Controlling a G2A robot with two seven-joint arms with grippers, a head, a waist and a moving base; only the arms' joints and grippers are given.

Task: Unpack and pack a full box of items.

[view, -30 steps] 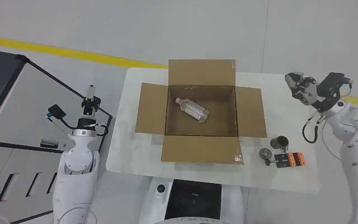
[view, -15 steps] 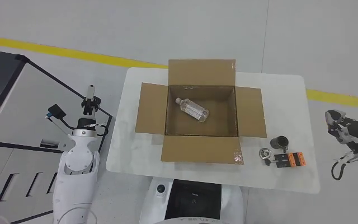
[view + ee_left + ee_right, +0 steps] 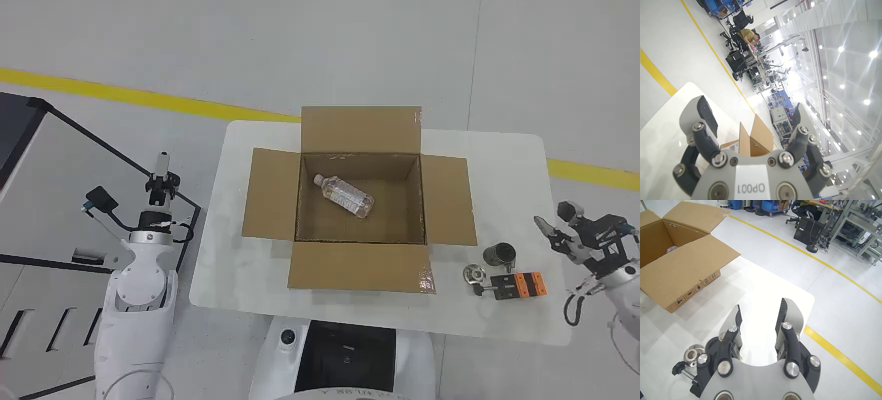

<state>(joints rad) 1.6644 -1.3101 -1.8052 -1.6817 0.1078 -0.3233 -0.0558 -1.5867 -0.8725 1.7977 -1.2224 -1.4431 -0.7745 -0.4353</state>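
Here bottle (image 3: 345, 195) lies diagonally in box (image 3: 270, 195).

Sitting at the middle of the white rounded table (image 3: 225, 262): the open brown cardboard box (image 3: 360, 268), 4 flaps spreading outward. Lying on its side inside that box, slightly left of the middle of the floor: 1 clear plastic bottle (image 3: 344, 195). Resting on the table right of the box, near the front edge: 1 dark metal cylinder (image 3: 499, 256), 1 silver metal flange ring (image 3: 473, 272) just left of and before it, and 1 black-and-orange clamp block (image 3: 520, 286) just right of the ring. Hanging over the table's right edge, beyond those 3 parts: the right gripper (image 3: 760, 303). Standing off the table's left side, well apart from the box: the left gripper (image 3: 751, 103).
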